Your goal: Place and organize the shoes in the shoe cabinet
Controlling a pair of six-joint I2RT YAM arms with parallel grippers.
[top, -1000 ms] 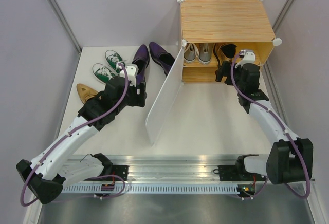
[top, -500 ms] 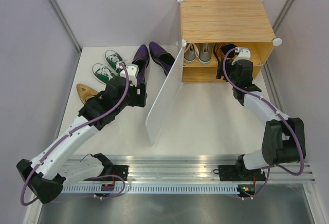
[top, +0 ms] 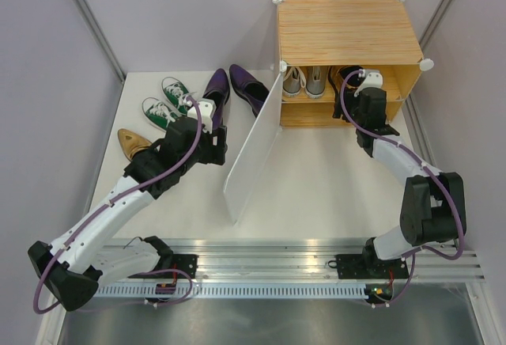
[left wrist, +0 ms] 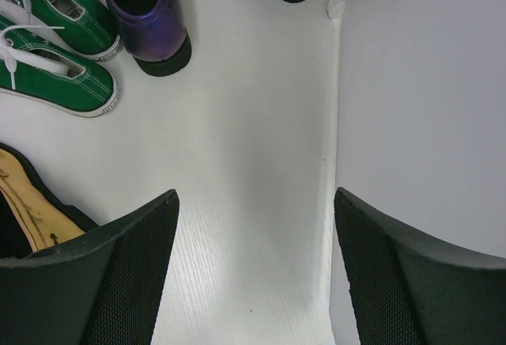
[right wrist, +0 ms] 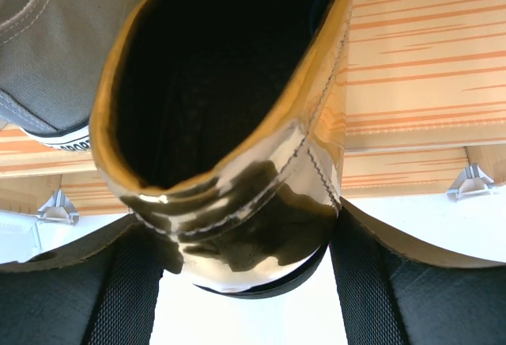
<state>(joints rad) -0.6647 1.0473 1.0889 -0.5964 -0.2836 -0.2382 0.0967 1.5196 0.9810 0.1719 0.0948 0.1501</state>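
Gold shoe (right wrist: 253, 179) and right pincer (right wrist: 245, 226) meet at the mouth of the cabinet (top: 348, 32), which stands at the far right corner of the bench (top: 316, 171). The right arm rises from its base, folds at the elbow near the right edge and stretches forward, its wrist level with the cabinet front. Its fingers (right wrist: 379, 282) sit on either side of the shoe's heel, close against it. Whether they are clamping it or only flanking it, I cannot tell. The shoe lies toe-inward on a wooden shelf, heel jutting past the front edge, just right of the grey sneakers (top: 304, 82). Which level the shelf is, I cannot tell. The white door (top: 253, 151) swings out toward the bench's middle. The left arm reaches diagonally from the near left corner toward the bench's far left part, wrist tipped down. The left pincer (left wrist: 254, 202) is released, its fingers spread wide over bare bench with nothing between them. The door is just to its right, and ahead lie the purple shoes (left wrist: 146, 5) and the green sneakers (left wrist: 55, 84). A second gold shoe (top: 134, 141) lies near the left edge, just beside the pincer's left finger.
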